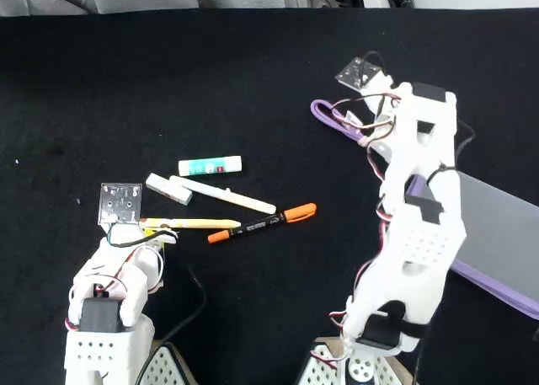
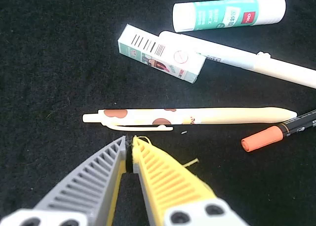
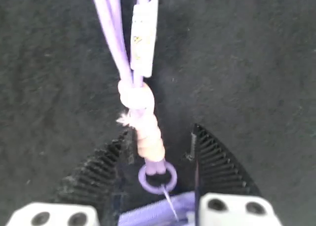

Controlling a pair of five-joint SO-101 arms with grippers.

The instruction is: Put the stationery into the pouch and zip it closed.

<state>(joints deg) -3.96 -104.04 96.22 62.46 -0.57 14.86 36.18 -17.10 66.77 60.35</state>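
Note:
Several stationery pieces lie mid-table: a glue stick [image 1: 210, 166] [image 2: 229, 14], a boxed eraser [image 1: 168, 188] [image 2: 160, 53], a white pen [image 1: 223, 195] [image 2: 247, 60], a cream spotted pen [image 1: 189, 224] [image 2: 197, 116] and an orange marker [image 1: 263, 223] [image 2: 276, 134]. My left gripper [image 2: 129, 143] [image 1: 164, 233] is shut and empty, its tips just short of the spotted pen. The grey pouch [image 1: 497, 225] with purple trim lies at the right under the right arm. My right gripper [image 3: 160, 139] [image 1: 370, 128] is open, astride the zip's purple cord [image 3: 116, 33] and ring [image 3: 157, 176].
A white tag [image 3: 143, 35] hangs on the cord, which loops out over the black cloth [image 1: 333, 120]. A square metal plate [image 1: 120, 202] sits on the left arm's wrist, a second one [image 1: 360, 72] by the right arm. The table's far edge runs along the back.

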